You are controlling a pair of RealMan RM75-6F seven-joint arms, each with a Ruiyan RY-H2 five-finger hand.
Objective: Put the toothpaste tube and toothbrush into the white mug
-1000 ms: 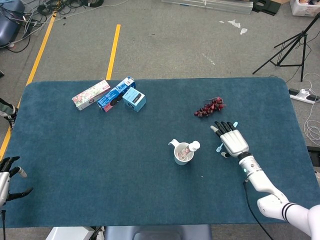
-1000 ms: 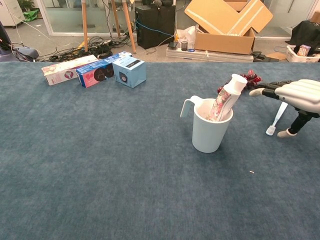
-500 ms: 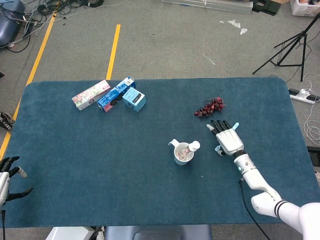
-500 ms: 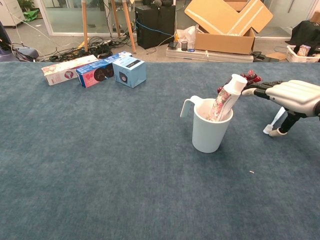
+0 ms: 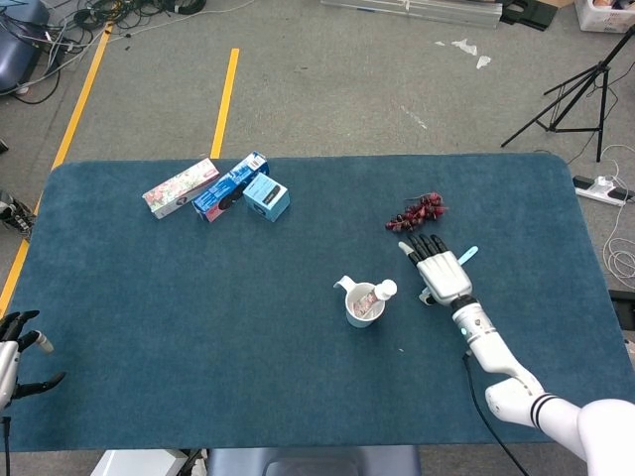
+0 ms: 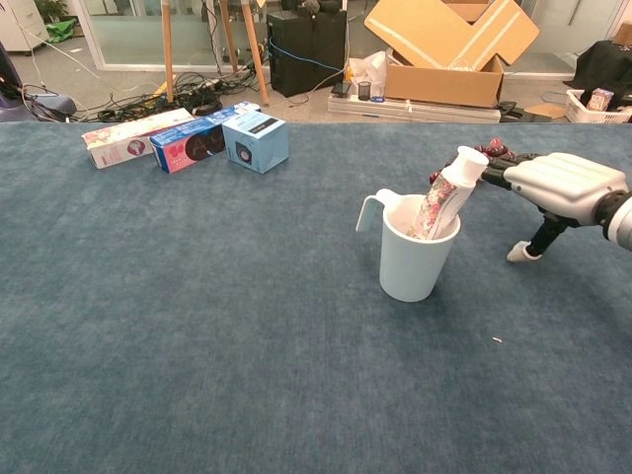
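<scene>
- Head view: the right hand (image 5: 442, 273) lies palm-down over the toothbrush (image 5: 466, 255), whose light-blue end sticks out to the right of the palm. The other end seems to show at the thumb side, though it is too small to be sure. The fingers are stretched forward and fairly close together; whether they actually pinch the brush cannot be told from above.
- Head view: the white mug (image 5: 361, 303) stands just left of the fingers with the toothpaste tube (image 5: 375, 298) already in it, cap up, so half the task looks done. A bunch of dark red grapes (image 5: 416, 212) lies just beyond the fingertips.
- Head view: the left hand (image 5: 14, 349) hangs at the counter (image 5: 198, 327) edge, far from everything, fingers spread and empty, likely parked.
- Chest view: the right hand (image 6: 565, 187) hovers flat, thumb reaching down to the counter; the brush is hidden under it.
- Chest view: the tube (image 6: 445, 194) leans on the mug (image 6: 409, 262) rim toward the fingers, leaving room for the brush.
</scene>
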